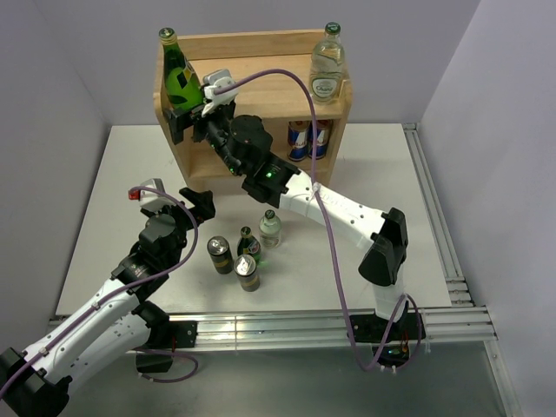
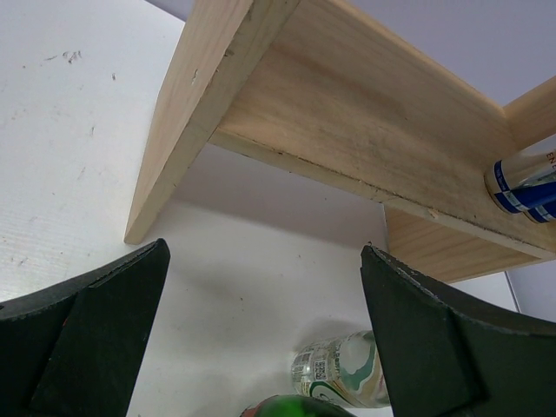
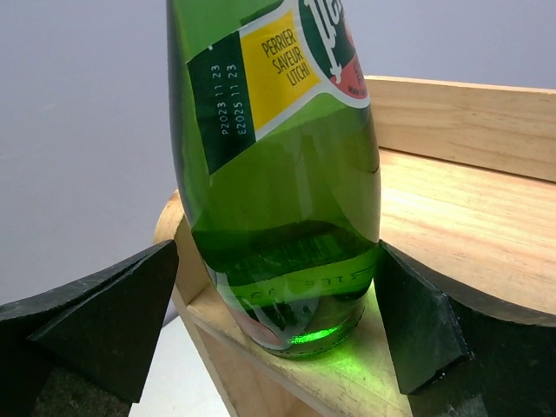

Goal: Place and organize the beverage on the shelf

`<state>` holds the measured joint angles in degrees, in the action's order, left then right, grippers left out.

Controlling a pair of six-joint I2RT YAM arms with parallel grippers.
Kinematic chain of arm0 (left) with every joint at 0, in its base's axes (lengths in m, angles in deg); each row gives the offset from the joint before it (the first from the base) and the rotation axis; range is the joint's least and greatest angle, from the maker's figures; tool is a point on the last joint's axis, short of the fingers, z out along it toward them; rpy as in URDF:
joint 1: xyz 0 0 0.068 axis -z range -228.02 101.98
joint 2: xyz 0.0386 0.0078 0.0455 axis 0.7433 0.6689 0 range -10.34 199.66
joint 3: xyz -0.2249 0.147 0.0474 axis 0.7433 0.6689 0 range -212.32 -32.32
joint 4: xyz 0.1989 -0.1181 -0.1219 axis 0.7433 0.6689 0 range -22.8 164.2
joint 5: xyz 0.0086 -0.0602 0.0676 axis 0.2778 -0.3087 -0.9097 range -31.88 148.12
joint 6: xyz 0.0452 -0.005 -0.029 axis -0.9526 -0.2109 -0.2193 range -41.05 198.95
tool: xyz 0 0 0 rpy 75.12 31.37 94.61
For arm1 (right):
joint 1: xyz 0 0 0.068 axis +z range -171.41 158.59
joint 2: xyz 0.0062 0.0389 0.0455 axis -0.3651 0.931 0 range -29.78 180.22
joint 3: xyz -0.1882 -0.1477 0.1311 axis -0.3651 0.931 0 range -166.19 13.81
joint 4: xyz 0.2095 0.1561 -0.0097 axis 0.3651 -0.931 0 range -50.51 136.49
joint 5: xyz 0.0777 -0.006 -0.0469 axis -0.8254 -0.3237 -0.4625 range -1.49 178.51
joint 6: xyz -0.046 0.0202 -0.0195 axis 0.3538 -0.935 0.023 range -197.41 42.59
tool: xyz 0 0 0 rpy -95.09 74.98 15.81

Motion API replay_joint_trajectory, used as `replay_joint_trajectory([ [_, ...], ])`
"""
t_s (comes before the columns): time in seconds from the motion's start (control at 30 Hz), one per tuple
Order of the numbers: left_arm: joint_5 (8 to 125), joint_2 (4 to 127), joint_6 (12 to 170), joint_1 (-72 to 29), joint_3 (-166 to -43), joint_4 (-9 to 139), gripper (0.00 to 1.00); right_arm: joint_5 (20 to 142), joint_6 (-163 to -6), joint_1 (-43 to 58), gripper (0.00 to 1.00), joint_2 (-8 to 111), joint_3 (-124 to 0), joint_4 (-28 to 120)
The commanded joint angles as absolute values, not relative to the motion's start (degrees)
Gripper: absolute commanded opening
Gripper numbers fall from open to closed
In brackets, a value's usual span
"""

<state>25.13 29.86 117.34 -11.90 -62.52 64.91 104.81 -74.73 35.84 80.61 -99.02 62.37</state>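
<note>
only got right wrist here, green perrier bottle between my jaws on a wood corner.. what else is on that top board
Observer: One more thing: a clear glass bottle stands at the opposite, right corner of the shelf top.
Operator: anything on the lower tier
Observer: Two blue-and-silver cans stand at its right end.
Operator: whats left on the table
Observer: Two dark cans and two small bottles, upright in a cluster in front of the shelf.
</note>
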Motion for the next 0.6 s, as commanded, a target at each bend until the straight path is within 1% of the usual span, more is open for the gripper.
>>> replay_joint_trajectory([
  [0.0,24.0,29.2,117.4,-11.7,-62.6,64.1,0.99,112.1,-80.8,36.7,1.0,85.8,-93.7,43.4],
  [0.57,24.1,29.4,117.4,-11.7,-62.3,63.9,0.99,111.8,-79.7,35.5,1.0,88.6,-98.2,42.4],
])
